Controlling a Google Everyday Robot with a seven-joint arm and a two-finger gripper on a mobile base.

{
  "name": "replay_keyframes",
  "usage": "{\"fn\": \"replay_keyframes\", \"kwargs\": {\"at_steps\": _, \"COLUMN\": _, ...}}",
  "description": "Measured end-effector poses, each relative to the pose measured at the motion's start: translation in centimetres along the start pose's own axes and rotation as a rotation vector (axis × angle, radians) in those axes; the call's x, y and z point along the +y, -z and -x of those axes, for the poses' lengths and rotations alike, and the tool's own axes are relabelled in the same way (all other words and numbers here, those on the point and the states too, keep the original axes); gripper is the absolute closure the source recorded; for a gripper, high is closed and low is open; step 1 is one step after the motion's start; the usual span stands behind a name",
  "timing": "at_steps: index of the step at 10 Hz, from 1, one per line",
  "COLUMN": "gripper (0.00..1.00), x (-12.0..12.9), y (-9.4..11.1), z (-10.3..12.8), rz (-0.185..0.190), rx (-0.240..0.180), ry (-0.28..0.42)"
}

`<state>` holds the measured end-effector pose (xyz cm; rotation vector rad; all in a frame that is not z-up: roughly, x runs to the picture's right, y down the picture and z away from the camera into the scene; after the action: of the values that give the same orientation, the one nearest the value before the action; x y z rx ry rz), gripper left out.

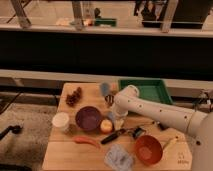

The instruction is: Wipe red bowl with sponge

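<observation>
The white arm reaches in from the right of the desk, bends at a rounded elbow near the green tray, and points down toward the middle of the board. Its gripper hangs low just right of the purple bowl and just above an orange fruit. The fingers stand spread wide, released rather than clenched. A small light-blue patch, which appears to be the sponge, sits right at the gripper's left side; whether the fingers touch it cannot be told.

The red bowl rests upright at the near right of the desk, well apart from the gripper, with a pale blue-white cloth just to its left (crumpled, at the near edge). A black-handled tool lies slanted between the fruit and the red bowl. A red pepper lies near the purple bowl's near side, and a white cup stands to that bowl's left. Toward the far side are a brown cluster at the left and a blue upright cylinder beside the arm's elbow.
</observation>
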<state>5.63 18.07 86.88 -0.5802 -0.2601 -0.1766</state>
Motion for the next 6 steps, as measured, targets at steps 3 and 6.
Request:
{"fn": "replay_keyframes", "kwargs": {"at_steps": 3, "gripper": 0.34, "x": 0.05, "y": -0.53, "z": 0.04, "rz": 0.01, "rx": 0.005, "ry": 0.008}}
{"fn": "replay_keyframes", "kwargs": {"at_steps": 6, "gripper": 0.67, "x": 0.36, "y": -0.27, "z": -0.1, "rz": 0.019, "rx": 0.007, "ry": 0.007}}
